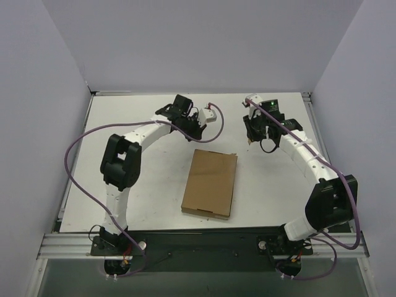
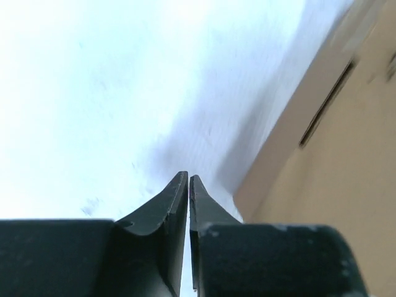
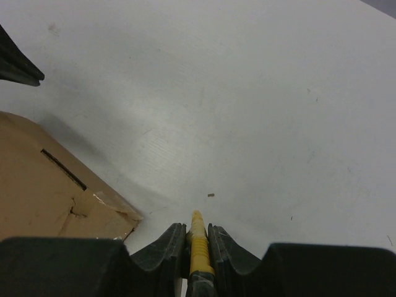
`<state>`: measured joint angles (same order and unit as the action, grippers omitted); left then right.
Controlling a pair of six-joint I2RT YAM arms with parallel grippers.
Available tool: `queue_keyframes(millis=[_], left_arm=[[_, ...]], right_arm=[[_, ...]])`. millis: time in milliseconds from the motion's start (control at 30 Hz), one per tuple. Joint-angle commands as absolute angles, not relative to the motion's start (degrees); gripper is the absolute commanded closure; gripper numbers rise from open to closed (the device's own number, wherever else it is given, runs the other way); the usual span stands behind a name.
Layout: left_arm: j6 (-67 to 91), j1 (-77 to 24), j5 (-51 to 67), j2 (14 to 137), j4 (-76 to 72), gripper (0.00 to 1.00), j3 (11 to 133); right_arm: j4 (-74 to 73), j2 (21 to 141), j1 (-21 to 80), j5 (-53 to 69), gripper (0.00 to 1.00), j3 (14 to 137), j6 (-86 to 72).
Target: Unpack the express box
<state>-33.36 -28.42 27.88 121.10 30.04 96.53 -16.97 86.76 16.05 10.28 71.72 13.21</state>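
Brown express box (image 1: pixel 210 183) lies flat between arms; right hand (image 3: pixel 197 238) grips yellow tool (image 3: pixel 198 247), left hand (image 2: pixel 189 185) nearly closed, empty.

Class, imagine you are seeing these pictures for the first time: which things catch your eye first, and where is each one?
First, the flat brown corrugated cardboard express box, lying closed at the middle of the white table between the two arms. Next, the right gripper beyond the box's far right corner, shut on a thin yellow-handled tool. The left gripper hovers beyond the far left corner, holding nothing.
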Motion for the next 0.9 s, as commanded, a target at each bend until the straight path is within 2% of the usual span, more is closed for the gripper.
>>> queue_keyframes(millis=[0,67,167,200,333,433,600,867], left_arm=[[-28.92,-29.09,33.91,116.4,30.4,0.83,101.43],[-30.66,-28.83,41.6,111.73,33.38,0.84,95.12],[-38.83,-28.56,49.37,101.01,42.08,0.98,84.05],[-41.11,-28.65,50.79,96.46,44.71,1.0,81.67],[-58.13,-31.01,52.65,88.17,61.83,1.0,72.88],[-65.89,-33.65,53.17,84.56,68.36,1.0,68.04],[-69.44,-40.95,51.07,85.68,69.09,1.0,61.63],[-56.27,-42.71,48.01,87.54,51.35,1.0,57.75]], right_arm=[[-17.31,83.76,14.24,9.67,1.0,69.35,14.33],[-17.23,83.93,13.63,10.02,1.0,69.08,14.59],[-17.14,85.51,12.83,10.81,1.0,70.48,14.94],[-17.14,86.13,12.66,11.68,1.0,71.01,14.94],[-16.53,90.6,12.83,13.27,1.0,75.31,14.77],[-15.39,93.59,14.23,14.06,1.0,78.04,14.76],[-13.98,97.29,19.15,13.01,1.0,79.72,16.7],[-12.57,98.53,21.0,12.57,1.0,78.23,16.43]])
